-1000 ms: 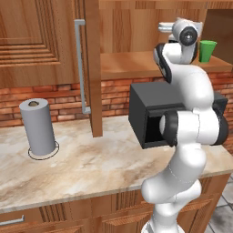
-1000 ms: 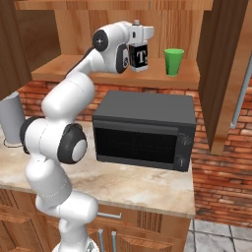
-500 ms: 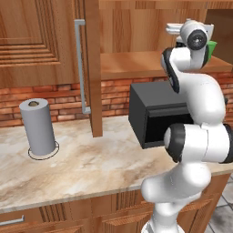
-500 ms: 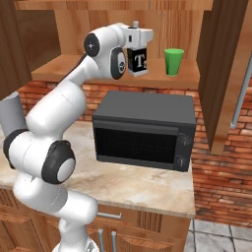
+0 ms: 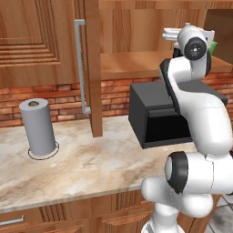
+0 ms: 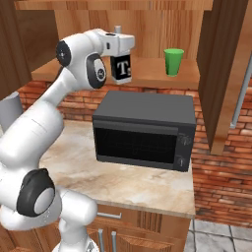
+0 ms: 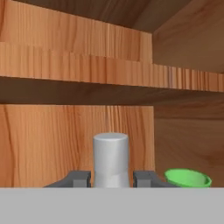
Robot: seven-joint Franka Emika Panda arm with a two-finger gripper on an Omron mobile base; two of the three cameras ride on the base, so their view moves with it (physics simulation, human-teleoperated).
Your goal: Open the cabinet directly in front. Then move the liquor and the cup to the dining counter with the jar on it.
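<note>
Gripper (image 6: pixel 119 47) clamped on the liquor (image 6: pixel 120 67), bottle upright, hanging just below it; cup (image 6: pixel 173 61) sits off to its side on the cabinet shelf (image 6: pixel 147 78).

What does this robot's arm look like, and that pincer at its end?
The arm is glossy white, built of rounded, tube-like segments with dark grey discs and bands at the joints. No cables show, only small markings. The pincer has a boxy white hand and two small dark grey fingers.

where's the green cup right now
The cup stands upright on the open cabinet's shelf above the microwave, toward the right of the right base view, apart from the liquor in the gripper.
</note>
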